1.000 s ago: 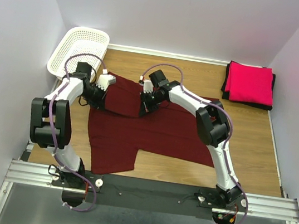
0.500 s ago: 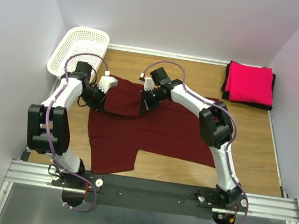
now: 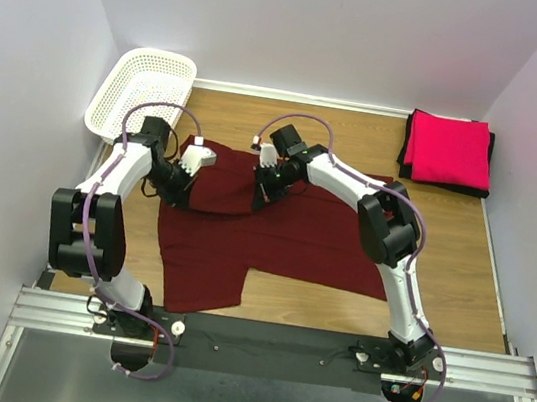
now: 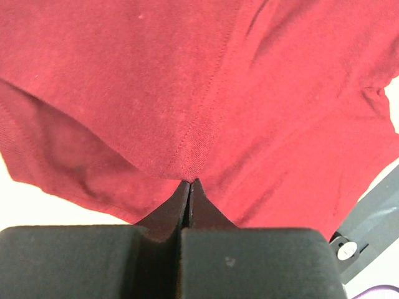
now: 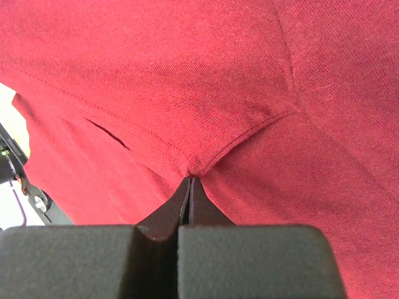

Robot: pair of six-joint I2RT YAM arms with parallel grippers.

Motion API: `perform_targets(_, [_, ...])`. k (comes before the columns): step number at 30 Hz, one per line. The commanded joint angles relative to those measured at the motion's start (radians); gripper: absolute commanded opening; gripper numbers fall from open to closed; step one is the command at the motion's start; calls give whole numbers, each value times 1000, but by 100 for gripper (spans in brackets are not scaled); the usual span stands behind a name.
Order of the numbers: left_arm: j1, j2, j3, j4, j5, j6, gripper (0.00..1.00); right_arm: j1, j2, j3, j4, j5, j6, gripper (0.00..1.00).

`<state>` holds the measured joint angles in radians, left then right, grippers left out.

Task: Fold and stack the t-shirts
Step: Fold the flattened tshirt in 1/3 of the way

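Maroon t-shirt (image 3: 273, 237) spread over the middle of the table (image 3: 453, 249), seen from above, its far part doubled back toward the near edge. Left gripper (image 3: 197, 160) and right gripper (image 3: 268, 176) both down on that raised flap, side by side, closer to the far left corner than the far right. A change from half a second back: left gripper drawn a touch rightward and toward the near edge, flap drooping further over the shirt's body, right gripper barely shifted. White mesh basket (image 3: 143, 91) in the far left corner, apart from the action. Pink-red t-shirt (image 3: 448, 149) lying folded on the black t-shirt (image 3: 404, 166) in the far right corner, a stack already begun.

Over to the left wrist: left gripper (image 4: 189, 182) pinched fully together, a seamed fold of maroon cloth nipped at the very tips.

Right wrist now: right gripper (image 5: 190, 179) likewise pressed tight, hemmed cloth gathered at the tips, puckers fanning out from the pinch.

Reads as the first fold under way, not yet laid down. Likely next: lowering both corners evenly and letting go, to avoid a skewed crease. More folds surely needed before stacking, with a lobe of cloth reaching toward the near edge on the left.
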<state>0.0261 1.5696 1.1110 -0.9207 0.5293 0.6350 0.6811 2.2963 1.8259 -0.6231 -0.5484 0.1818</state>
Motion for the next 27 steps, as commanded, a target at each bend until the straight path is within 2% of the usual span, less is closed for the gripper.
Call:
perform_targets(1, [-18,-23,-16,-37,-14,26,0,6,-50,-17,-24,-4,-19,0])
perform_targets(18, [-23,7,-65,-43,-15,52,0,6,-52,-59,-33,-35,-30,1])
perform_targets(19, [-23,15,-66,-38,-15,51,0,6,-49,-56,-36,-42,-30,3])
perform_targets(20, [-25,18,-66,-37,-15,51,8,6,-46,-50,-38,-51,-33,12])
perform_targets(22, [-23,20,-60,-33,-9,52,33,8,-47,-42,-52,-54,-42,31])
perform_targets(23, [-23,12,-37,-38,6,57,48,5,-61,-39,-56,-54,-47,48])
perform_targets(25, [-22,3,5,-55,21,68,55,-6,-105,-33,-76,-38,-70,62])
perform_targets(27, [-18,7,88,-61,46,72,56,-31,-138,-33,-89,-44,-88,63])
